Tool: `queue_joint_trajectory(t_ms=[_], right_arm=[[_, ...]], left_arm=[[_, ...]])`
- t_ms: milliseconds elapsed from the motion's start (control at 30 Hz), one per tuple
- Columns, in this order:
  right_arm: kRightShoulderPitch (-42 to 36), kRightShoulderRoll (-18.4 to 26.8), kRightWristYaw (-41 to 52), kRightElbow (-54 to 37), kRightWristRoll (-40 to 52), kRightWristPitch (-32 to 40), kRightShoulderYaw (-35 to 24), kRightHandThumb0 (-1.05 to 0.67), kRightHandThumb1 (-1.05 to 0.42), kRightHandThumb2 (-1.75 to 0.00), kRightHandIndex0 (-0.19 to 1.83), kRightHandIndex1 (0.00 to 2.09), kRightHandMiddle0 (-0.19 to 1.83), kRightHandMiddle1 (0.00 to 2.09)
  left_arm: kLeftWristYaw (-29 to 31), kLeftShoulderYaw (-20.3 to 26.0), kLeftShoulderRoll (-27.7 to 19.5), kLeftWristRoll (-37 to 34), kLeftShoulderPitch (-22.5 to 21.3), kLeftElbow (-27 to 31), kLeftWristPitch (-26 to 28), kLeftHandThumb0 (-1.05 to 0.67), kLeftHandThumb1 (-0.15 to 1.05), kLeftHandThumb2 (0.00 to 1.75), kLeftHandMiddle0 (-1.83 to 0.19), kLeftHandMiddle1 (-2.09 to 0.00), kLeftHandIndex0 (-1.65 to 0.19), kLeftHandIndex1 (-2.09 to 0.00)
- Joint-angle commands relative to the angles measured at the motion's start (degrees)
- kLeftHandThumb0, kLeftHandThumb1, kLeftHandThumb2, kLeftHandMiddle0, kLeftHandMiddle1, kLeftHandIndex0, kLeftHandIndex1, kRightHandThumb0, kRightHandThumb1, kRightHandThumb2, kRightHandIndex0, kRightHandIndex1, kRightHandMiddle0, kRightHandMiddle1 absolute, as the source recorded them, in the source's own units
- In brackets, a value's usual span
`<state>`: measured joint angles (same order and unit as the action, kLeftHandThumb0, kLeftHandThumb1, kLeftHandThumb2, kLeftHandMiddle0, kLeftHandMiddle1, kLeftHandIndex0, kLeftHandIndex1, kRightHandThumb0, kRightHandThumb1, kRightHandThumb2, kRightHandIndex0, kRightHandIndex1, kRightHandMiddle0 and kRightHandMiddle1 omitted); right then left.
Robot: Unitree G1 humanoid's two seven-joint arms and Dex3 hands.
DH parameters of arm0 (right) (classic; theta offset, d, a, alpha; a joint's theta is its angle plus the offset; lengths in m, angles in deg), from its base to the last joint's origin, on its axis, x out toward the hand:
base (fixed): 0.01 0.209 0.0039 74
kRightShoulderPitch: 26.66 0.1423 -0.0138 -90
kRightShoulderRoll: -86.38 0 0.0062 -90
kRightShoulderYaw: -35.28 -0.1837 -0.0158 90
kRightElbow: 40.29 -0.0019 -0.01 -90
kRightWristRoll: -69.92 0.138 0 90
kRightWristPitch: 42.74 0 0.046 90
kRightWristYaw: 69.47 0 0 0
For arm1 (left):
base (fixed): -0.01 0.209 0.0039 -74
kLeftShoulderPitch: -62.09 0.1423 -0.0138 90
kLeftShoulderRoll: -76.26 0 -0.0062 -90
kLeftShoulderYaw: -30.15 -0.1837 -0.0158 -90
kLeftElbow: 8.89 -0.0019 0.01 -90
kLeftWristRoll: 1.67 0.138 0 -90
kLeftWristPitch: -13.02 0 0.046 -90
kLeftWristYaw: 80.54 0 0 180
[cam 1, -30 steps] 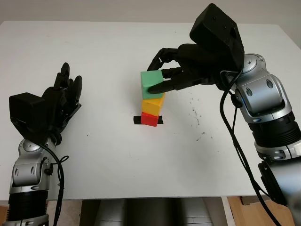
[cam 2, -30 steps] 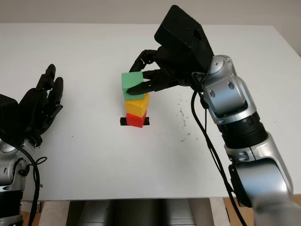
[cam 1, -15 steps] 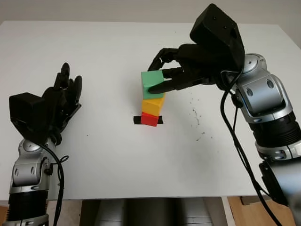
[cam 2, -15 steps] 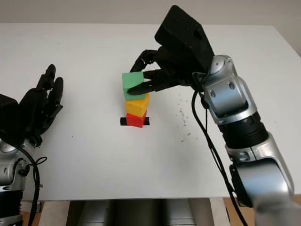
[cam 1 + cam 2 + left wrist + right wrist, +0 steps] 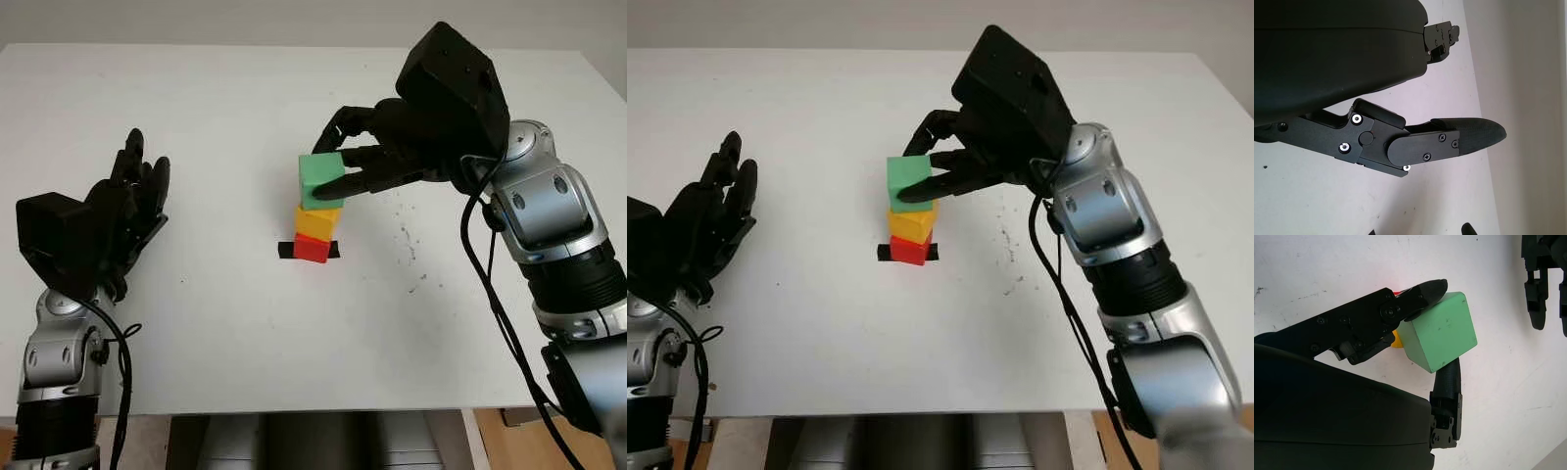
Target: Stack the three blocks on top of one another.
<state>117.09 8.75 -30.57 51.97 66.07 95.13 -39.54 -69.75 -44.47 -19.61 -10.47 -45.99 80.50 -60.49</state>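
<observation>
**Green cube held over the two-block stack**

Head views: the right hand (image 5: 348,166) pinches the green cube block (image 5: 321,180) atop the yellow cube block (image 5: 319,221), which sits on the red cube block (image 5: 313,249) over a black tape mark (image 5: 286,250) at the white table's (image 5: 216,323) centre. Left hand (image 5: 132,206) open at 9 o'clock

Right wrist view: black fingers (image 5: 1422,293) clamp the cube's opposite faces

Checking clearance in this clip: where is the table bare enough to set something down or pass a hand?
Bare table lies between the left hand, open near the left edge, and the red block; also along the near edge and the far side. It is crowded at the centre, where the right hand holds the green block over the yellow block.
</observation>
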Motion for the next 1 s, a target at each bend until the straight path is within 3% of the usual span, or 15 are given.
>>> queue_joint_trajectory(t_ms=[0, 300, 433, 600, 767, 967], right_arm=[[-0.3, 1.1, 0.6, -1.1, -0.2, -1.1, 0.4, -0.46, -1.05, -0.08, 0.19, 0.05, 0.12, 1.82], [-1.5, 1.6, 2.4, 0.2, -0.6, -7.0, 0.5, -0.49, -1.03, -0.06, 0.14, 0.03, 0.03, 1.63], [-1.6, 2.1, 4.2, 0.4, -0.2, -8.8, 0.7, -0.54, -1.00, -0.05, 0.06, 0.02, -0.12, 1.18], [-1.2, 3.1, 6.4, -0.3, -0.5, -9.4, 0.9, -0.60, -0.97, -0.05, -0.02, 0.03, -0.13, 0.79], [-0.9, 3.2, 7.1, -2.3, 0.2, -5.8, 0.1, -0.66, -0.91, -0.05, -0.18, 0.01, -0.12, 0.27], [-1.3, 3.2, 7.0, -2.5, 0.8, -6.5, -0.4, -0.76, -0.90, -0.05, -0.19, 0.00, -0.19, 0.06]], left_arm=[[0.1, 0.5, -0.4, -0.2, 0.8, 1.1, 0.0, -0.74, 1.05, 0.54, 0.19, -0.04, 0.18, -0.05], [0.2, 0.5, -0.6, -0.2, 0.8, 0.7, -0.3, -0.75, 1.05, 0.52, 0.19, -0.04, 0.18, -0.05], [0.2, 0.5, -0.5, -0.1, 0.8, 0.7, -0.8, -0.75, 1.05, 0.53, 0.19, -0.04, 0.18, -0.05], [0.3, 0.5, -0.6, -0.2, 0.8, 0.6, -0.7, -0.74, 1.05, 0.54, 0.19, -0.04, 0.18, -0.05], [0.3, 0.5, -0.5, -0.3, 0.8, 0.5, -0.2, -0.74, 1.05, 0.54, 0.19, -0.05, 0.18, -0.05], [0.4, 0.6, -0.5, -0.5, 0.8, 0.7, 0.2, -0.74, 1.05, 0.53, 0.19, -0.04, 0.19, -0.05]])
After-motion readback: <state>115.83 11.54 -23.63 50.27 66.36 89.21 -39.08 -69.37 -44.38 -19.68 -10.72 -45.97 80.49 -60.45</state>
